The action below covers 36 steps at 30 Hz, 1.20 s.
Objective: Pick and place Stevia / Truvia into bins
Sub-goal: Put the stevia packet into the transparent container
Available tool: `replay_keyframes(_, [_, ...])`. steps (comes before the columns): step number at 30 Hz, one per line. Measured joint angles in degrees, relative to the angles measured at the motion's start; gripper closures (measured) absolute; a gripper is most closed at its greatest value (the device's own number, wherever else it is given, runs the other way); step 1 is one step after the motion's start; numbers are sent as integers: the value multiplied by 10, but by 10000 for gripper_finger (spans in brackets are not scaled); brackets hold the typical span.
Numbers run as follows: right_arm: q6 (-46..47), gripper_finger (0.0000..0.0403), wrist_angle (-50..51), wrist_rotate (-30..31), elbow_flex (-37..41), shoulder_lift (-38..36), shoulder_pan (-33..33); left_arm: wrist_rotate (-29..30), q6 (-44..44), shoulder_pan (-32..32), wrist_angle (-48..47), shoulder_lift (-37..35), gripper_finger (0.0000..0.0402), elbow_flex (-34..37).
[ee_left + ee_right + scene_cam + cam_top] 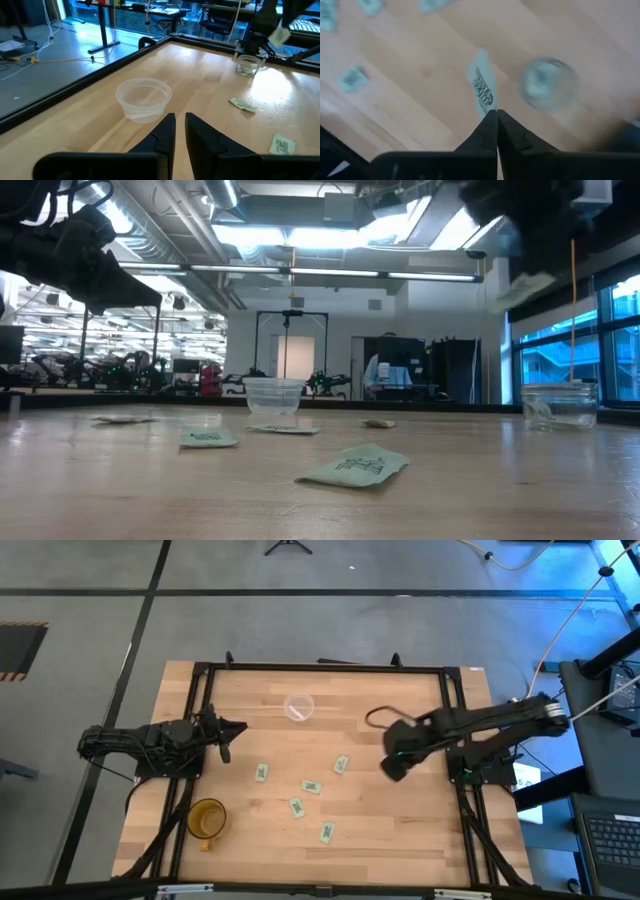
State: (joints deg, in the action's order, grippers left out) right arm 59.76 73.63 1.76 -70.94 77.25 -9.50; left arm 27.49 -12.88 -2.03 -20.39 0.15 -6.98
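Several white-and-green Stevia sachets (311, 786) lie flat on the wooden table, mid-table. My right gripper (392, 768) hangs above the right half, shut on one sachet (482, 85), which shows in the air in the low view (525, 288) above and just beside the small glassy jar (558, 406). The jar (547, 82) stands below and to one side of the sachet. The wider whitish cup (298, 707) stands upright toward the far edge. My left gripper (180, 131) waits at the table's left side, pointing at that cup (143, 100), its fingers a narrow gap apart. My right gripper pinches the sachet by one short end (487, 106) between its two fingertips, coming from above. The sachet is lifted clear of the table and sticks out beyond the fingertips, its printed face toward the wrist camera.
An amber mug (207, 818) stands near the table's near-left corner. Loose sachets (352, 466) are scattered between the mug and the right arm. A black frame (320, 667) borders the tabletop. Bare wood lies along the far side and the near-right part.
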Motion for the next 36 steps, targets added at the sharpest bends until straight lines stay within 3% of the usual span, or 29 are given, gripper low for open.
replay_keyframes(5, [-6,402,91,-8,7,-44,23,0,0,0,0,0,365,0])
replay_keyframes(11, [-61,403,90,-33,61,-65,55,0,0,0,0,0,365,0])
replay_keyframes(22, [-143,403,-65,-93,193,-69,119,1,-5,0,0,0,365,0])
replay_keyframes(36, [-169,403,-104,-94,234,-67,162,1,-24,0,0,0,365,0])
